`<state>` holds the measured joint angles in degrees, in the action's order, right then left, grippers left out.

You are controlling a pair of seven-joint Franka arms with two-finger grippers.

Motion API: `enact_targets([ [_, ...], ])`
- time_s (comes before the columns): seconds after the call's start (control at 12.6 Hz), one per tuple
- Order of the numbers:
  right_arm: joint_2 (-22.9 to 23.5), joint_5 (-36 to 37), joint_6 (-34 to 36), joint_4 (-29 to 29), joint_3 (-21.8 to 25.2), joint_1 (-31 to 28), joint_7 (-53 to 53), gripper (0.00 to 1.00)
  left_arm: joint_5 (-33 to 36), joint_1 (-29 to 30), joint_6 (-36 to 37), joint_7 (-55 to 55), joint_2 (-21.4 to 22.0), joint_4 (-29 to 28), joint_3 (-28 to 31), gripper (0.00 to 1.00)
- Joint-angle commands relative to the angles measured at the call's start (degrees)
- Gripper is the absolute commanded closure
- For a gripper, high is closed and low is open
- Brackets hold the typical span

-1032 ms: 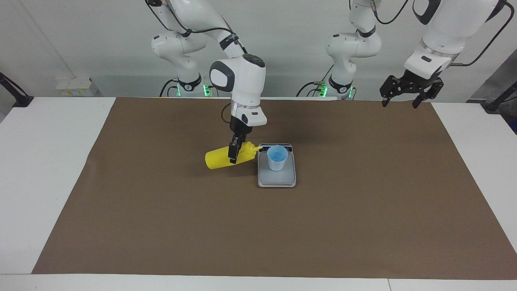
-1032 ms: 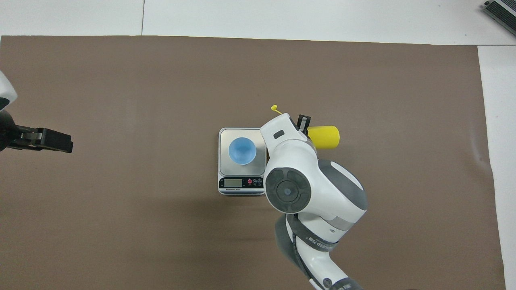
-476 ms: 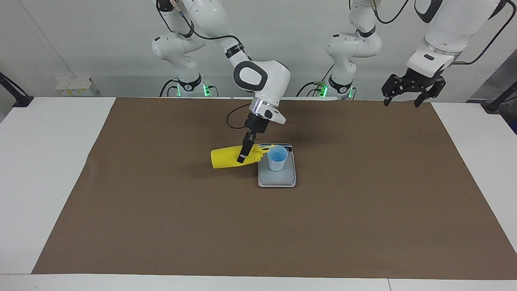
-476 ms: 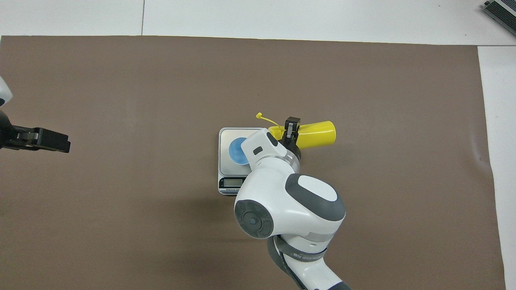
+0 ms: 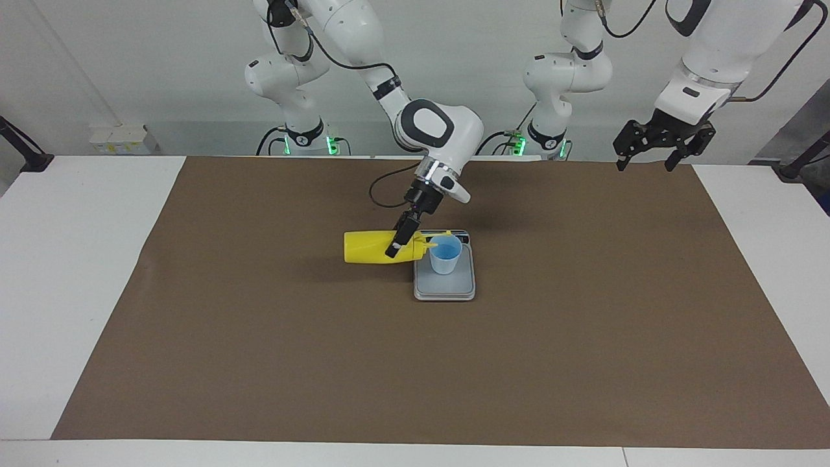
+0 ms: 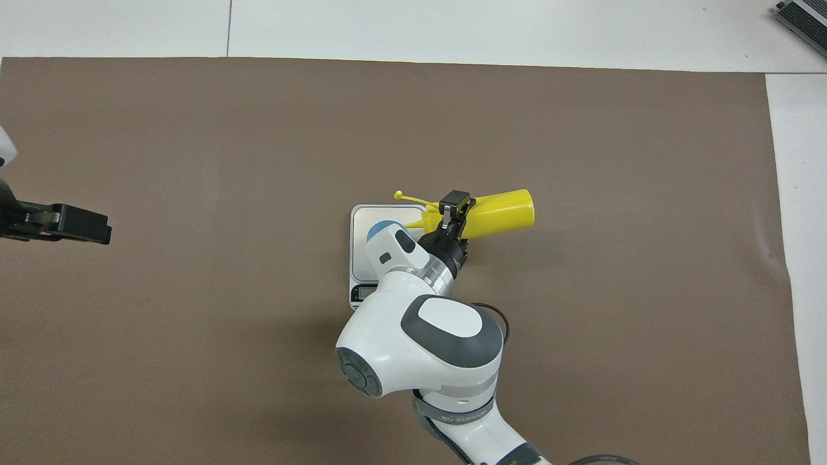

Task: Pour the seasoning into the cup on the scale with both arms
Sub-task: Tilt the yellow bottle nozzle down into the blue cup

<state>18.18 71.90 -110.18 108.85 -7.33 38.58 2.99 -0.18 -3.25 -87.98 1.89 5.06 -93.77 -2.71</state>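
A: Seasoning bottle (image 5: 373, 247) held on its side over the brown mat (image 5: 259, 337), nozzle at the rim of the cup (image 5: 445, 254), which stands on the scale (image 5: 445, 289) mid-tabletop.

B: Grip?

A: Right claw (image 5: 395, 244) clamped on the bottle near its shoulder. Pouring step, I judge; next calls for more tilt, nozzle kept over the cup mouth.

B: Left arm?

A: Left claw (image 5: 655, 144) waits spread apart, empty, over the mat's edge at its own end. Nothing obstructs (the loose cap strap (image 6: 410, 196) might dangle into the cup).
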Motion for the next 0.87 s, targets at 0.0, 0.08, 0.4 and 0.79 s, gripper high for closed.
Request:
enact_targets([
  [0.0, 0.90, 3.41, 3.21, -0.40, -0.14, 1.32, 1.75, 0.73, 0.01, 0.44, -1.31, 0.13, 1.44, -1.86, -0.19, 0.00],
  [0.08, 0.72, 4.03, 3.82, 0.30, -0.14, 1.32, 2.01, 0.75, 0.01, 0.44, -1.31, 0.13, 1.53, -1.94, -0.11, 0.00],
  [0.4, 0.46, 4.91, 4.53, 1.10, -0.14, 2.02, 2.10, 0.77, 0.01, 0.44, -1.66, 0.13, 1.53, -2.03, -0.11, 0.00],
  [0.79, 0.54, 3.95, 5.76, -0.57, -0.31, 2.29, 2.98, 0.73, 0.01, 0.44, -1.93, 0.39, 0.66, 0.15, -0.11, 0.00],
])
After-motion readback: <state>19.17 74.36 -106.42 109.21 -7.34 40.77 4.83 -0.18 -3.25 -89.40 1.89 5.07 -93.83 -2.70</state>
